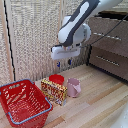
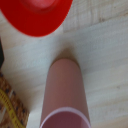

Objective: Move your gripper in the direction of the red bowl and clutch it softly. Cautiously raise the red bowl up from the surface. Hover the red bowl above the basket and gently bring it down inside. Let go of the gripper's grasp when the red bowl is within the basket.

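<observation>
The red bowl (image 1: 56, 78) sits on the wooden table, just behind the snack box and beside the pink cup. In the wrist view the bowl (image 2: 37, 15) is cut off by the picture's edge. My gripper (image 1: 64, 63) hangs in the air above the bowl and the cup, well clear of both. Its two dark fingers stand apart with nothing between them. The red basket (image 1: 24, 102), with lattice sides and a light blue-grey rim, stands at the exterior view's lower left. I see nothing inside it.
A yellow-red patterned snack box (image 1: 54, 91) stands between the basket and the bowl; it also shows in the wrist view (image 2: 10, 107). A pink cup (image 1: 74, 87) stands next to it and fills the wrist view's middle (image 2: 65, 95). A brown drawer cabinet (image 1: 110, 47) is behind.
</observation>
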You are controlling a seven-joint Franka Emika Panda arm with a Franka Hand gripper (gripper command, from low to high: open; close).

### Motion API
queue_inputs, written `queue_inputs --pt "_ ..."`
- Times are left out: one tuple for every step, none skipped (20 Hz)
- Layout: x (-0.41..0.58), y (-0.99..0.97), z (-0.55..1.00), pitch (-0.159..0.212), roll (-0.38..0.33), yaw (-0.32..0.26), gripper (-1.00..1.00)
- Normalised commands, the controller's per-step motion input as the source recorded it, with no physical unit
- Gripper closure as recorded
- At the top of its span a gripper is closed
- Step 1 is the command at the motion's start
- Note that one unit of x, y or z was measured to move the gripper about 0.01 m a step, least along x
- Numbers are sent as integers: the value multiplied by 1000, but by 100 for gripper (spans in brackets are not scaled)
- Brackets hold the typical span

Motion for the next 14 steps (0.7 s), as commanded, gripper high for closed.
queue_inputs --pt "257 -229 -417 26 5 0 -100" --pt "266 -160 -389 8 0 0 -100" --pt "283 -134 -340 1 0 0 -100" --pt "323 -80 -309 0 0 0 -100" --pt "346 -94 -311 0 10 0 -100" --pt "360 -94 -306 0 11 0 -100" --pt "409 -83 -291 0 11 0 -100" --pt "443 -86 -271 0 14 0 -100" --pt "457 -80 -266 0 13 0 -100" --pt "474 -80 -269 0 13 0 -100" --pt "477 -63 -260 0 10 0 -100" --pt "460 -43 -246 0 3 0 -100" --pt "429 -71 -237 0 7 0 -100" --pt "446 -17 -226 2 0 0 -100"
